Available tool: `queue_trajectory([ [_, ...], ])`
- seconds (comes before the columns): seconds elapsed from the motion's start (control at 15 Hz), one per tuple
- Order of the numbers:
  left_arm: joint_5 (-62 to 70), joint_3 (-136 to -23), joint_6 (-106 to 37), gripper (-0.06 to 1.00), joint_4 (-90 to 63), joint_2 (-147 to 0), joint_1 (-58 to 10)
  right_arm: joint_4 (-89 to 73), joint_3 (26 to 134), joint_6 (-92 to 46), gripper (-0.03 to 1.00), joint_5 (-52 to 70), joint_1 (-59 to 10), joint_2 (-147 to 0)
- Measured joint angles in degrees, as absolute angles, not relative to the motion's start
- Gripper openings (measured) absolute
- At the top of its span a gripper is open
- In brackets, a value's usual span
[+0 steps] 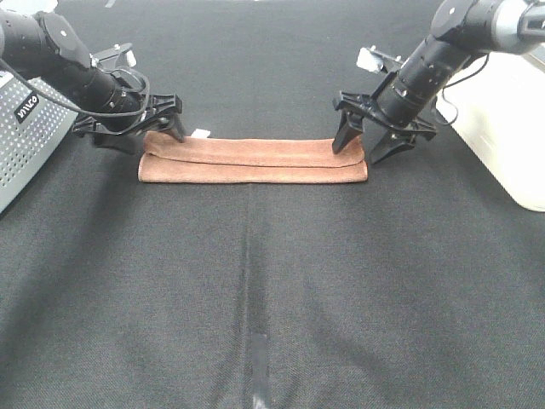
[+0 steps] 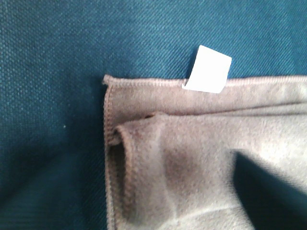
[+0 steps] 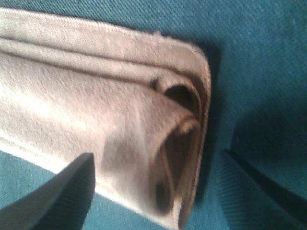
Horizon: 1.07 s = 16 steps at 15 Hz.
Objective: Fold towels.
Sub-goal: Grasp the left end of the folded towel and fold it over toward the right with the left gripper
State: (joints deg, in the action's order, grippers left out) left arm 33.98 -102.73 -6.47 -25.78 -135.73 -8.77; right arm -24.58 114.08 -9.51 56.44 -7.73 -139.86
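Observation:
The reddish-brown towel (image 1: 255,160) lies on the black table cover, folded into a long narrow strip with its layers stacked. Its small white tag (image 1: 201,133) sticks out at the far left corner and shows in the left wrist view (image 2: 207,69). My left gripper (image 1: 143,135) is open and low over the towel's left end (image 2: 192,153); one dark finger (image 2: 261,191) rests above the cloth. My right gripper (image 1: 359,146) is open, its fingers (image 3: 62,196) straddling the towel's rolled right end (image 3: 96,105) without holding it.
A grey perforated basket (image 1: 25,136) stands at the left edge behind my left arm. A white bin (image 1: 511,119) stands at the right edge beside my right arm. The black table cover (image 1: 272,290) stretches toward the front.

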Motion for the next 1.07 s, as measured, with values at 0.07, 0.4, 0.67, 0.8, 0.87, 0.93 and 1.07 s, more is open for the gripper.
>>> queue_trajectory([
  [0.07,34.5,-102.7,-6.5,0.95,-25.4,-135.7,-8.8,-23.7,114.1,-9.5,0.68,56.5,-7.7,-139.1],
  [0.4,34.4,-103.0,-4.5,0.96,-27.6,-137.3,-8.8,-21.9,114.1,-9.1,0.68,56.6,-7.7,-137.5],
  [0.67,32.8,-103.2,-4.5,0.73,-30.4,-138.5,-8.8,-21.7,114.1,-8.3,0.68,56.6,-7.7,-137.5],
  [0.8,32.9,-103.2,-4.4,0.46,-31.0,-139.1,-8.8,-21.5,114.1,-8.3,0.68,56.6,-7.7,-137.5],
  [0.87,32.9,-103.2,-4.4,0.31,-31.3,-139.3,-8.8,-21.5,114.1,-8.3,0.68,56.6,-7.7,-137.5],
  [0.93,32.9,-103.2,-4.4,0.17,-31.4,-139.3,-8.8,-21.5,114.1,-8.2,0.68,56.6,-7.7,-137.5],
  [1.07,32.9,-103.2,-4.4,0.06,-31.5,-139.3,-8.8,-21.5,114.1,-7.8,0.68,56.6,-7.7,-137.3],
])
